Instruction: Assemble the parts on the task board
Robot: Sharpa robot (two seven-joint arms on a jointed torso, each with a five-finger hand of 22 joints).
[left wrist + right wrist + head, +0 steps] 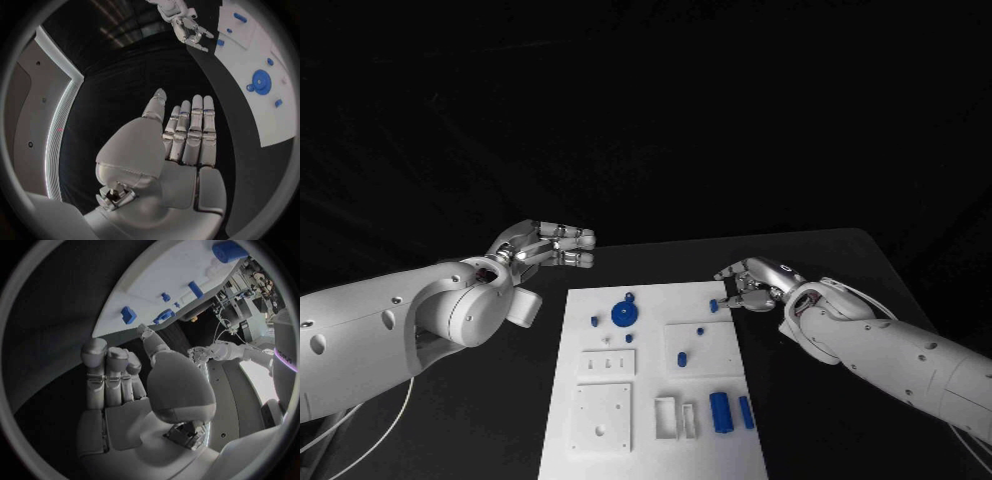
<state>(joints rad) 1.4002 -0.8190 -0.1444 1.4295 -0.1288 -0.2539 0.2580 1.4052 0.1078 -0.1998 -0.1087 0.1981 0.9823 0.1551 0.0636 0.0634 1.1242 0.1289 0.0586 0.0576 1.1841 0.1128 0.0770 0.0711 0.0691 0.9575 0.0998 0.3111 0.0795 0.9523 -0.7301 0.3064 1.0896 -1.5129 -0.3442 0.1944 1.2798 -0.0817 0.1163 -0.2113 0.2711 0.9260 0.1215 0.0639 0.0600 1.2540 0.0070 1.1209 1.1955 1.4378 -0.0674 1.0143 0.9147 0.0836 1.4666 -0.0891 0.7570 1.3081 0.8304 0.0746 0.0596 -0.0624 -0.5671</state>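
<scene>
The white task board (pixel 661 440) lies lengthwise in the middle of the black table. On its far end sit a blue round disc (pixel 625 313) and a few small blue pieces; two blue cylinders (pixel 720 410) lie near its right edge, closer to me. My left hand (pixel 548 245) hovers beyond the board's far left corner, fingers straight and together, holding nothing (pixel 181 145). My right hand (pixel 750 283) is at the far right corner, just beside a small blue piece (pixel 713 305), and its fingers (pixel 112 375) are curled with nothing in them.
White raised blocks (pixel 606 418) and slotted plates (pixel 609 362) stand on the near half of the board. Bare black table (pixel 877 260) lies on both sides. In the left wrist view the disc (pixel 260 81) sits on the board (pixel 250 55).
</scene>
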